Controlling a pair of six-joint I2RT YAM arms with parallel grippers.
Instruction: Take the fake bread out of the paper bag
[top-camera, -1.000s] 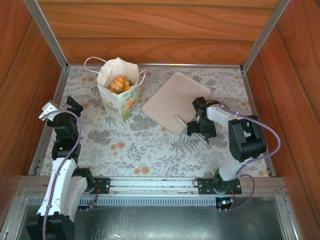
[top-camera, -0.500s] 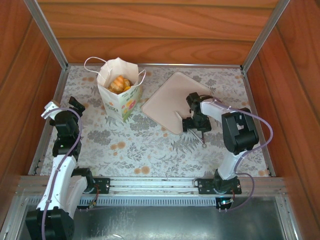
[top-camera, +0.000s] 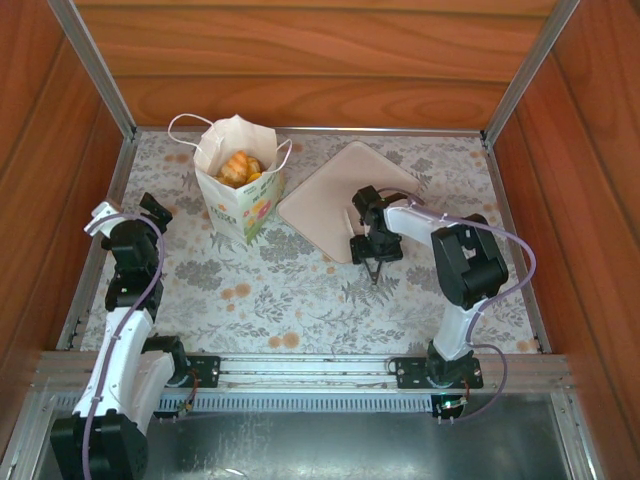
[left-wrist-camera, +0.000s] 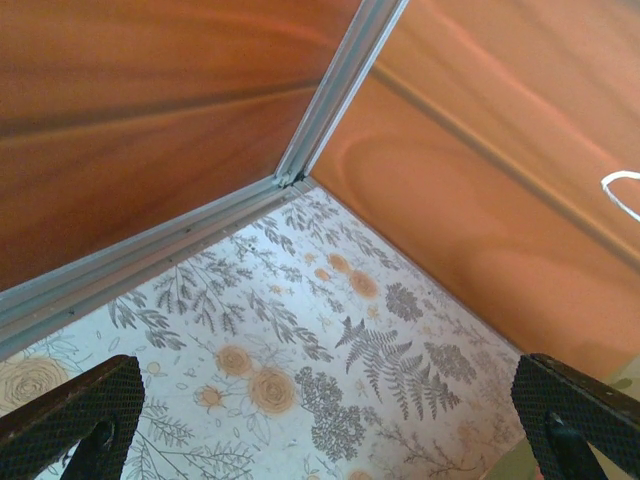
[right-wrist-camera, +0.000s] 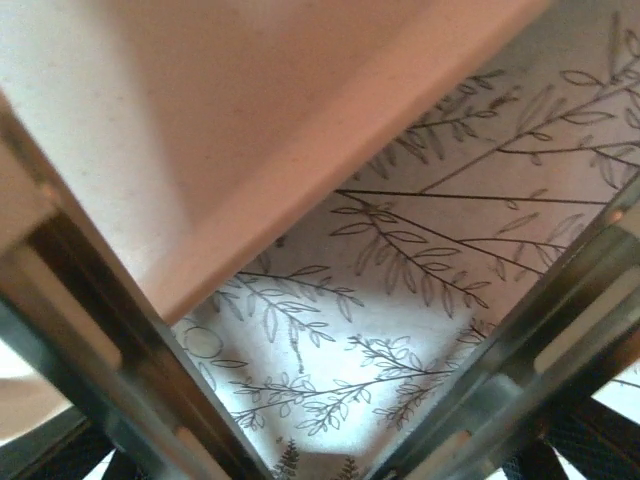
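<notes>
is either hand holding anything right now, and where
Left hand holds nothing. Right hand straddles the metal tongs by the pink tray's near edge; a firm grip cannot be told.

Upright at the far left of the floral bench (top-camera: 290, 290), small white paper gift bag with cord loop handles and yellow-green print (top-camera: 240, 205), mouth open, glossy golden-orange toy pastries (top-camera: 240, 167) piled inside.

The left gripper's (left-wrist-camera: 320, 425) black fingertips (left-wrist-camera: 70, 410) stood spread wide over the floral table cover (left-wrist-camera: 300, 340), facing a corner where an aluminium post (left-wrist-camera: 345, 85) joined two wooden walls (left-wrist-camera: 150, 100), a white cord loop (left-wrist-camera: 622, 192) at the right edge.
</notes>
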